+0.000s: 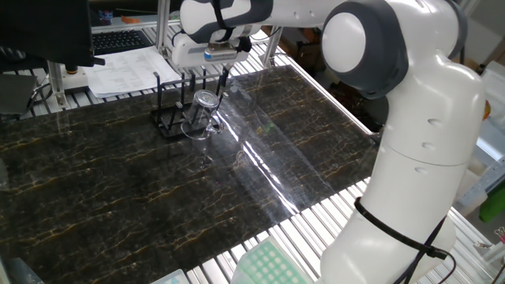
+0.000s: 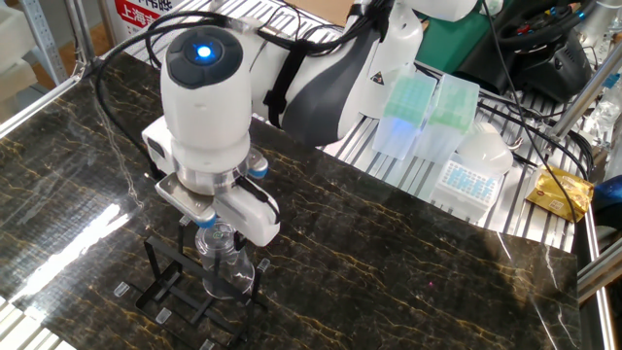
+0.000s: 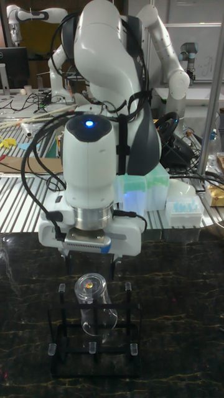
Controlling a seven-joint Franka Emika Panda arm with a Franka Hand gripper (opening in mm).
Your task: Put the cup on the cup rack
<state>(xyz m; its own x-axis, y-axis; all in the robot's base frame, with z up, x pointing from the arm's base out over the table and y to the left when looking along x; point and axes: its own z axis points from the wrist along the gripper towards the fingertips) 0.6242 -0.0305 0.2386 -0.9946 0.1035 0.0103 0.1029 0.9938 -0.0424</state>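
Observation:
The cup is a clear glass mug, tilted on the pegs of the cup rack, a black wire stand at the far side of the dark marble table. My gripper hangs just above the cup, open, its fingers apart and holding nothing. In the other fixed view the cup sits on the rack below the gripper. The tall fixed view shows the cup leaning inside the rack, with the gripper clear above its rim.
Papers and a keyboard lie behind the rack. Pipette-tip boxes stand on the slatted bench beyond the table, and a green tip box sits at the near edge. A second white arm stands behind.

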